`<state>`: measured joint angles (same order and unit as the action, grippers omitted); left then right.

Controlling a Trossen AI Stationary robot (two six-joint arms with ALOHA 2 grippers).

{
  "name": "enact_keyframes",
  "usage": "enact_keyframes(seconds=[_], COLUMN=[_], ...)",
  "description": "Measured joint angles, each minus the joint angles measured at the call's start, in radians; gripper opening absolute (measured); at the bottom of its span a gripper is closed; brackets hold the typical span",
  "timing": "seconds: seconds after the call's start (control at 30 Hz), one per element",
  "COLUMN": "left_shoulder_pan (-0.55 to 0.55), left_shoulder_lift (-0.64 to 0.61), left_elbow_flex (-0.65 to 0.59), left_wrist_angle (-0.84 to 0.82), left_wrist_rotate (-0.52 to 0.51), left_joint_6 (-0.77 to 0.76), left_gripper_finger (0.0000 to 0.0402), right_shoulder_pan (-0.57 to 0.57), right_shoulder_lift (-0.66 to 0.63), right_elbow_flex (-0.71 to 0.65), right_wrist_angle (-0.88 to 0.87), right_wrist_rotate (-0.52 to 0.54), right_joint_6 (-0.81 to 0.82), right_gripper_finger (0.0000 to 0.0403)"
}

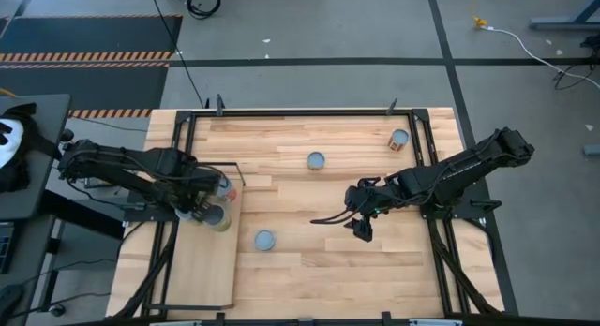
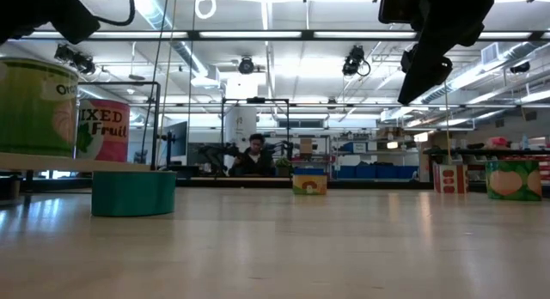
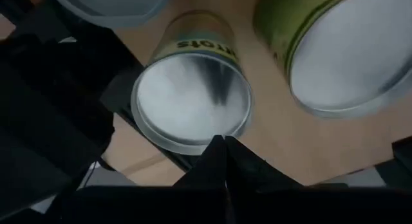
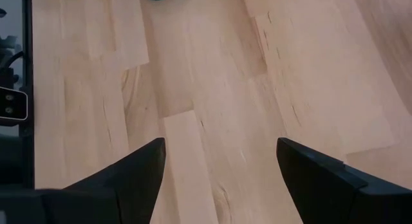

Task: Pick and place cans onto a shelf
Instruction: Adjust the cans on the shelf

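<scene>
The shelf (image 1: 202,270) is a pale board in a thin black frame at the table's left. Several cans stand on its far end, among them a yellow-green one (image 3: 193,102), a wider green one (image 3: 347,50) and a Mixed Fruit can (image 2: 103,127). My left gripper (image 1: 208,210) hovers over this cluster with its fingers shut (image 3: 222,150) at the yellow-green can's lid rim. Four more cans stand upright on the table: one mid-table (image 1: 316,160), one nearer (image 1: 264,240) and two at the right (image 1: 399,139). My right gripper (image 1: 361,228) is open and empty above the table's middle right. My left gripper's shut fingertips (image 3: 222,150) show against the rim of the yellow-green can's lid (image 3: 212,137), coming from above. I cannot tell whether they touch it.
Bare plank tabletop (image 4: 212,89) lies under my right gripper. The shelf's near half (image 1: 197,284) is bare board. A black frame rail (image 1: 309,111) runs along the table's far edge. A person sits far behind the table (image 2: 254,153).
</scene>
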<state>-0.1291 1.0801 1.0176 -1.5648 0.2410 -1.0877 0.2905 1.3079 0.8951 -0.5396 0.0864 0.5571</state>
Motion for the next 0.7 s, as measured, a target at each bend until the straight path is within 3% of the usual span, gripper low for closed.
enact_keyframes(seconds=[0.17, 0.37, 0.7], left_shoulder_pan=[0.000, -0.057, -0.122], left_shoulder_lift=[0.000, 0.011, 0.146], left_elbow_flex=[0.000, 0.000, 0.005], left_wrist_angle=[0.117, 0.400, 0.382], left_wrist_rotate=[0.017, 0.012, -0.103], left_joint_6=[0.005, 0.084, 0.233], left_gripper_finger=[0.0002, 0.0002, 0.0002], right_shoulder_pan=[0.000, 0.000, -0.009], right_shoulder_lift=[0.000, 0.000, 0.000], right_elbow_flex=[0.000, 0.000, 0.000], right_wrist_angle=[0.000, 0.000, 0.000], right_wrist_rotate=[-0.001, -0.001, -0.002], right_joint_6=[0.000, 0.000, -0.005], right_gripper_finger=[0.0303, 0.0303, 0.0303])
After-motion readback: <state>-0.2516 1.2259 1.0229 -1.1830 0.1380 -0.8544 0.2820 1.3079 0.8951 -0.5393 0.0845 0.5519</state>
